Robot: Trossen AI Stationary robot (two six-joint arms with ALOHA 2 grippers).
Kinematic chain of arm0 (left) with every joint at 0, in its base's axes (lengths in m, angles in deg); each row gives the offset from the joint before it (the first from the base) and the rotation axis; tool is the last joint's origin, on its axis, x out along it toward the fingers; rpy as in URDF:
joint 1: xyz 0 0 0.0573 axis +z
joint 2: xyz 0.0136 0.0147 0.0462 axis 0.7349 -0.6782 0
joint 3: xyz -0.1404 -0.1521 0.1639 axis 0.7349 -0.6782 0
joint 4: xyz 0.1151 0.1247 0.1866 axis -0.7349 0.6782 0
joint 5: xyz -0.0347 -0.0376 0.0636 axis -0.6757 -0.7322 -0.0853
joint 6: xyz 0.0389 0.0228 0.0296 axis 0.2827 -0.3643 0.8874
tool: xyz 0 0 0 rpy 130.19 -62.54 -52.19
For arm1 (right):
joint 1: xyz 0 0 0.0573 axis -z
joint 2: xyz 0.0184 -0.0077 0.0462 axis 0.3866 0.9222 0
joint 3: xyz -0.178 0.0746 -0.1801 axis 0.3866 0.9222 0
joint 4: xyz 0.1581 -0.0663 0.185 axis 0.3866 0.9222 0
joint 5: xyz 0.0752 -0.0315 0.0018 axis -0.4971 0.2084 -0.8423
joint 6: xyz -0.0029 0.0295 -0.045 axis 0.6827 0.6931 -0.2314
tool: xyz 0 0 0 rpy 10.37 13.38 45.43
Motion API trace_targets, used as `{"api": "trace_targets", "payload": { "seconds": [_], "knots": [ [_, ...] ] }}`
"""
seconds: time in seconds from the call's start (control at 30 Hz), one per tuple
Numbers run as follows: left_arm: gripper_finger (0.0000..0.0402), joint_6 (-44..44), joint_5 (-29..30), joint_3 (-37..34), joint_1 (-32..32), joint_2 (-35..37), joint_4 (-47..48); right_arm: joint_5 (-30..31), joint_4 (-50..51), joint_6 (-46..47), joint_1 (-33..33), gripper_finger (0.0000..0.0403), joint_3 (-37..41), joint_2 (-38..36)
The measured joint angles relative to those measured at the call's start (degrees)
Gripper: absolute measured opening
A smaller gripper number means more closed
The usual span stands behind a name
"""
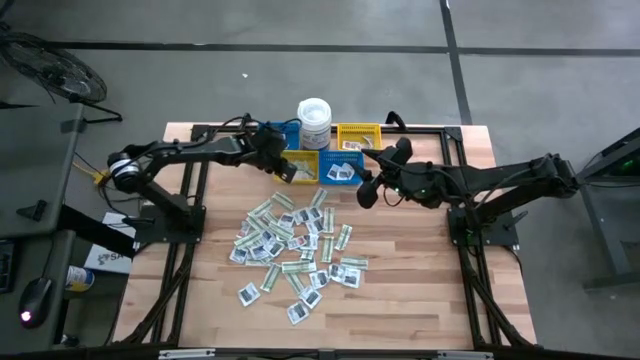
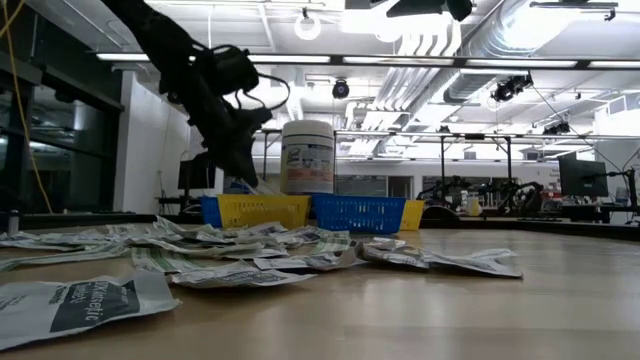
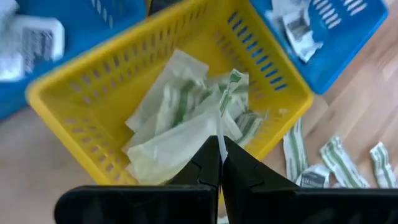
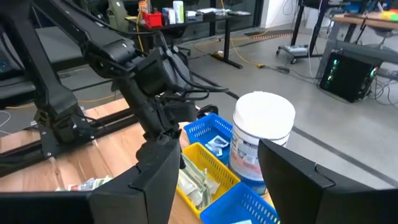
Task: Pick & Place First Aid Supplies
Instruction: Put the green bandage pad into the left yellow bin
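The first aid supplies point(image 1: 295, 250) lie scattered mid-table: white square packets and pale green-and-white strips. More strips fill a yellow bin point(image 3: 74, 118), which stands beside a blue bin point(image 1: 341, 166). My left gripper point(image 3: 219, 163) hangs just over that yellow bin point(image 1: 306, 166), shut on one green-and-white strip packet point(image 3: 225, 106). In the low view, the left gripper point(image 2: 243, 178) points steeply down at the bin point(image 2: 262, 210). My right gripper point(image 1: 368, 178) stands open, high beside the bins on the right, with nothing between its fingers point(image 4: 155, 180). My left gripper pinches the strip packet by its near end point(image 3: 219, 142) between its two fingertips. The fingers slant down from the table's left. The strip shows edge-on and reaches forward from the tips over the packets in the yellow bin, clear of the bin's walls.
A white lidded tub point(image 1: 314, 120) stands behind the bins, with a second yellow bin point(image 1: 358, 134) to its right and another blue one point(image 1: 291, 133) to its left. The blue bins hold white packets point(image 3: 298, 28). Bare wood lies near the table's front edge point(image 1: 400, 320).
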Motion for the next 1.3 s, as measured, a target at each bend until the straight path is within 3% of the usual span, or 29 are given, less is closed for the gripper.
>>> {"api": "trace_targets", "payload": {
  "seconds": [0.2, 0.63, 1.13, 1.3],
  "knots": [
    [0.0013, -0.45, 0.44, 0.0, -0.09, -1.31, -0.64, -0.05, 2.91, 2.94, 0.0, 0.0211, 0.0, 0.0],
    [0.014, 0.23, 2.56, 0.0, -0.08, -1.22, -2.12, -3.08, 7.37, 7.36, 0.0, 0.0211, 0.0, 0.0],
    [0.0147, 3.63, 10.11, 0.07, -0.04, 0.21, 1.66, -8.84, 21.0, 16.58, 0.02, 0.0211, 0.0, 0.94],
    [0.0147, 3.69, 13.22, 0.07, -0.04, 0.22, 1.64, -14.94, 23.86, 16.57, 0.02, 0.0211, 0.0, 5.55]
  ]
}}
